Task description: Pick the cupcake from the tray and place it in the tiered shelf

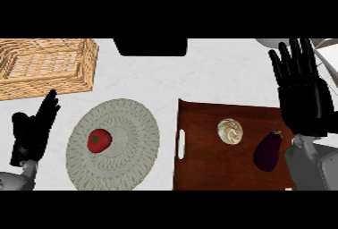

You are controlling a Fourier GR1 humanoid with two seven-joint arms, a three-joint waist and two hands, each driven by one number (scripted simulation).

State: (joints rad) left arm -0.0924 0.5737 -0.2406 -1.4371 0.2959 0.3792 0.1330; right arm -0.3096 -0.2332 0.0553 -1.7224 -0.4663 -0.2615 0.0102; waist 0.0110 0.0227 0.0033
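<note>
Nothing has been picked up yet, as far as I can see. The cupcake (230,131) sits in the middle of the wooden tray (211,167), untouched, with the dark eggplant (268,151) just beside it toward the right edge.

The right hand (300,85) is over the tray's far right corner, fingers straight and spread, holding nothing. It's near the cupcake but clearly apart from it, a little beyond and to the right. The left hand (33,132) rests at the lower left of the bench (198,76), open, fingers up.

I'd say the whole job lies ahead: close in on the cupcake, grasp it, lift it, carry it and set it down. A grey structure (328,53) pokes in at the top right corner, behind the right hand. It may be the tiered shelf, but too little shows to be sure.

Off to the left, a tomato (99,140) sits on a woven plate (135,112) and a wicker basket (87,67) stands at the back. Neither is part of this job.
</note>
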